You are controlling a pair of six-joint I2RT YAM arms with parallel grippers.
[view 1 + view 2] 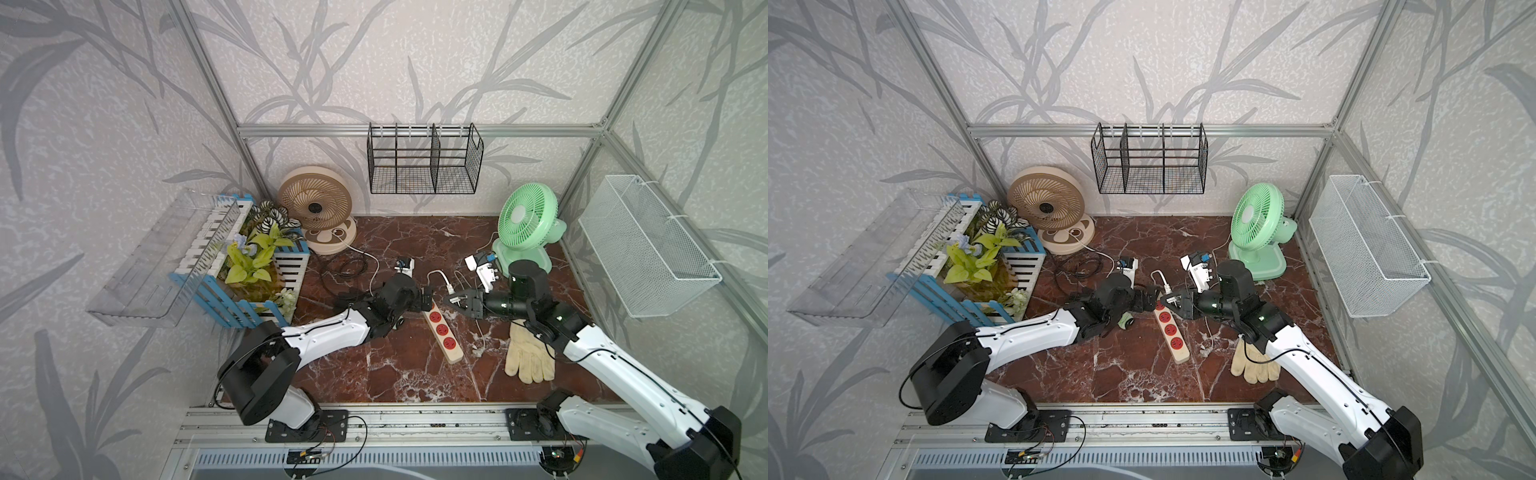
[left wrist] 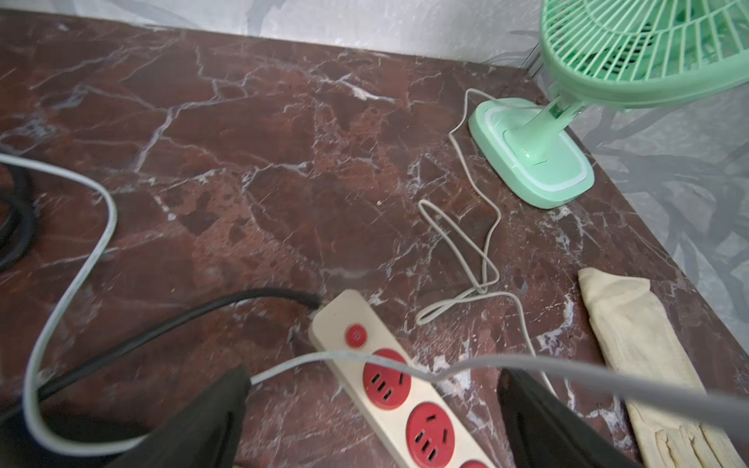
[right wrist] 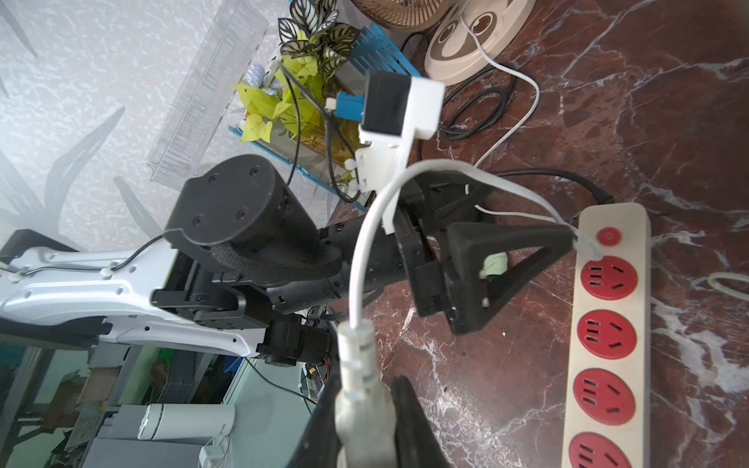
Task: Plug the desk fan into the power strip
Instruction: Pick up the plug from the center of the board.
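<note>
- My left gripper (image 1: 427, 300) stands wide apart over the button end of the power strip (image 1: 443, 332), with the white cord (image 2: 324, 355) crossing between its fingers.
- My right gripper (image 3: 364, 425) is clamped on the white plug (image 3: 356, 364), just beside the strip.

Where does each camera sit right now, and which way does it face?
Top view: high in front, looking down toward the back wall; both arms, power strip.
Top view: alongside, same aim; same arms, green fan.
Left wrist: above the strip, facing the green fan; own open jaws.
Right wrist: faces the left arm across the strip; own jaws shut on white plug.
Shared: strip in all.
</note>
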